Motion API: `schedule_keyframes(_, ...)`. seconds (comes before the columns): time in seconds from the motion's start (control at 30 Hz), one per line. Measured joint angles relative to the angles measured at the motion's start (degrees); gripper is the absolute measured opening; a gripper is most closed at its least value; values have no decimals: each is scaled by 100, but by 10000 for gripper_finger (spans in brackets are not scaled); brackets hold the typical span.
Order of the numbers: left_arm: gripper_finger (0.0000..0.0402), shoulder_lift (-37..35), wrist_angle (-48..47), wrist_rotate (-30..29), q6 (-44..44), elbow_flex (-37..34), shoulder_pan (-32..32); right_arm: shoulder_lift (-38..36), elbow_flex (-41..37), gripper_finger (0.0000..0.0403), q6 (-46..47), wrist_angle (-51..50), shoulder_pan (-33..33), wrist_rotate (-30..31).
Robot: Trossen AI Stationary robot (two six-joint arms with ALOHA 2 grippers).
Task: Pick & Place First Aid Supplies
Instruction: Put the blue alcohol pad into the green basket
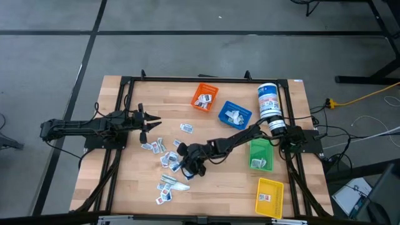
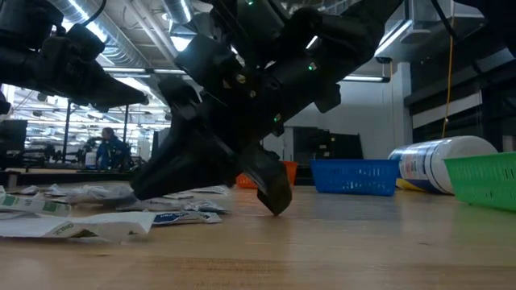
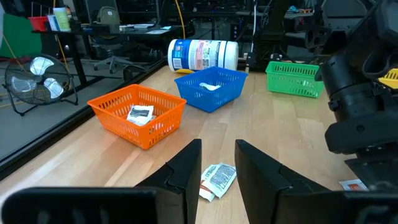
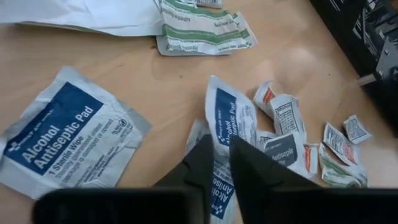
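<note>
The first aid supplies (image 1: 167, 164) are small flat white packets, lying loose on the wooden table's middle and near-left part. My right gripper (image 1: 187, 166) reaches in from the right and is down among them. It is shut on one packet with blue alcohol-wipe print (image 4: 229, 115). A larger alcohol pad packet (image 4: 65, 146) lies flat beside it. My left gripper (image 1: 150, 122) waits open above the table's left part. A packet (image 3: 217, 179) lies on the table beyond its fingers. My right gripper pinches the blue-printed packet (image 4: 225, 140) between its two fingers, which point along the packet's length. The fingers slant down from the table's right side, and one fingertip (image 2: 278, 203) is at the tabletop. The packet's far end stands up past the fingertips, while its near part is hidden under the fingers.
Four bins stand to the right: orange (image 1: 204, 97) and blue (image 1: 234, 114) toward the far edge, green (image 1: 260, 154) in the middle right, yellow (image 1: 270, 197) near the front. A white canister (image 1: 270, 103) lies by the blue bin. More packets (image 4: 292, 134) crowd the gripper.
</note>
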Motion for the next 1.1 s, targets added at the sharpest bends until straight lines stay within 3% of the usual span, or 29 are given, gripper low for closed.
schedule_keyframes(0.13, 93, 0, 1, 0, 0, -2, 0, 0, -2, 7, 10, -10, 2, -3)
schedule_keyframes(0.83, 93, -2, 0, 0, 0, 0, 0, -235, -33, 2, 1674, -298, 7, 63)
schedule_keyframes(1.1, 93, 0, 2, 2, 0, 0, 0, -564, -33, 1, 1908, -1106, 20, 413)
